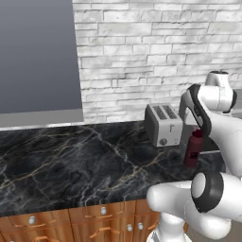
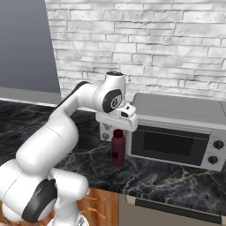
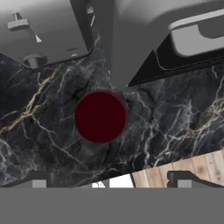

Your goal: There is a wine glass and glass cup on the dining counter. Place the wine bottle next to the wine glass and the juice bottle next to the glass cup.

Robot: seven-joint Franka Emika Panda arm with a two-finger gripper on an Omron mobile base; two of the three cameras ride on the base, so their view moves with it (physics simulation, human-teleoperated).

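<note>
The left base view takes in a long bare stretch of the black marble desk [image 1: 71, 160] with its wood drawer fronts [image 1: 94, 222] along the front edge, and a silver toaster [image 1: 163, 124] standing at the back edge against the white brick wall [image 1: 156, 52]. Just right of the toaster stands the juice bottle [image 1: 193, 149], short and dark maroon, upright on the marble, with the arm's wrist directly above it.

The right base view cuts off that bare stretch and shows instead a grey toaster oven [image 2: 176, 134] with a dark glass door and two knobs, standing just right of the juice bottle [image 2: 118, 148]. Here the bottle sits between the half-hidden toaster and the oven, nearer the front edge of the desk, and the hand hangs right over its cap without clearly touching it.

The hand view looks straight down on the bottle's round maroon top [image 3: 100, 116], with the toaster's side at upper left and the oven's corner at upper right. The gripper [image 3: 111, 181] has its jaws spread wide, each tip standing well to one side, and they hold nothing.
</note>
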